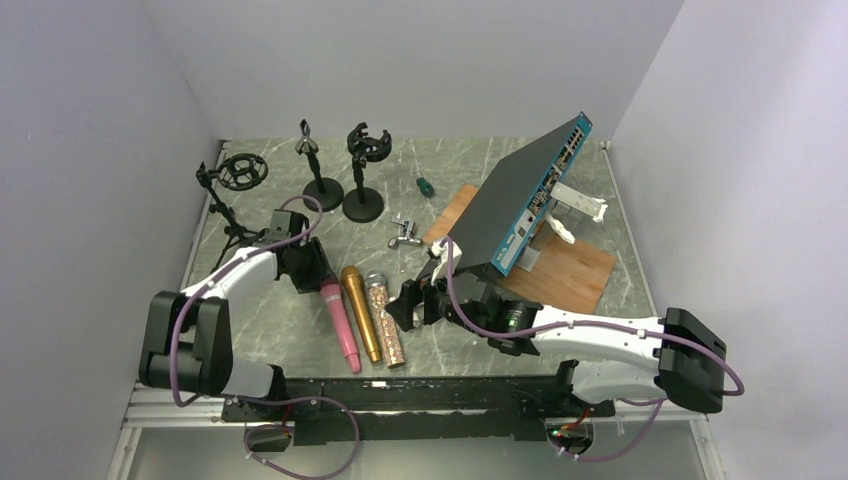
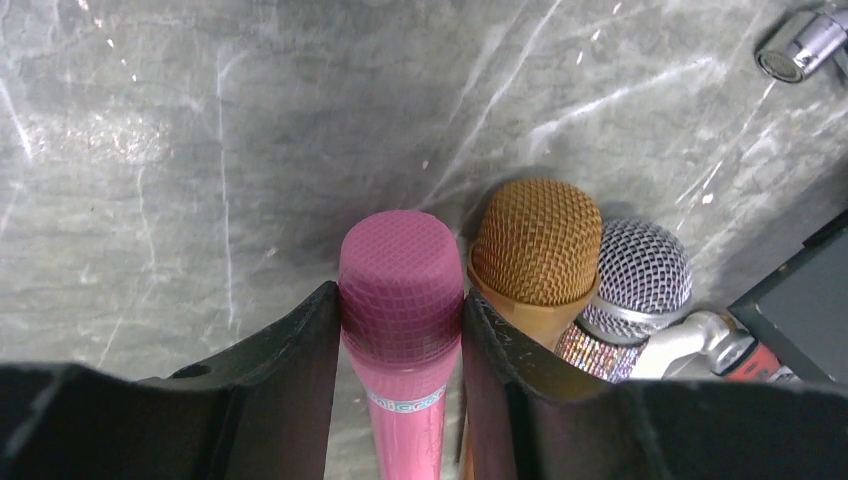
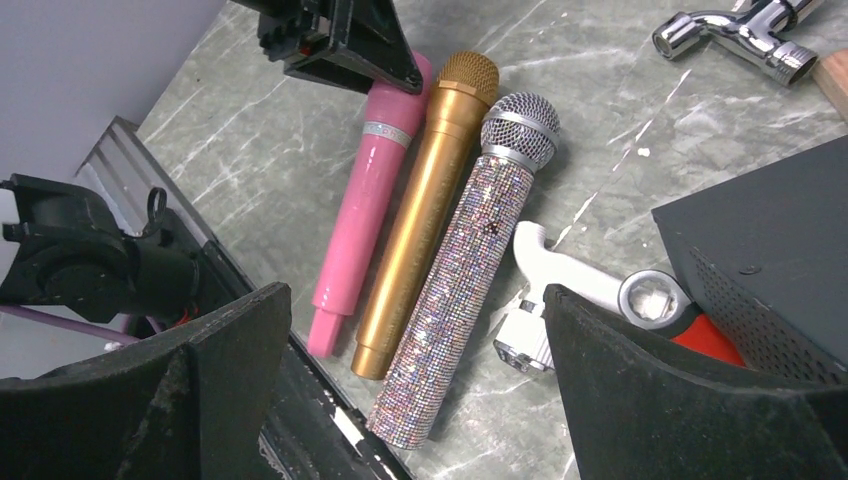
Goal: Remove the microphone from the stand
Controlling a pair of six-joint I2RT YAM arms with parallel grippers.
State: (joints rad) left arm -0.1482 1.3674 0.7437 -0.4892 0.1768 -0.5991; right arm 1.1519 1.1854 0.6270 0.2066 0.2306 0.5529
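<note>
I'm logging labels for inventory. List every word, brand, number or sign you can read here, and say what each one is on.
No text here can be read in full.
Pink mic: pale blue lettering on the band below its head, too blurred to read.
Box: markings beside the ports on its blue face, too small to read.
Gold mic, glitter mic: no lettering visible.

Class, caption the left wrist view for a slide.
The left gripper clamps its jaws on the pink microphone, beside the gold microphone and silver microphone.
</note>
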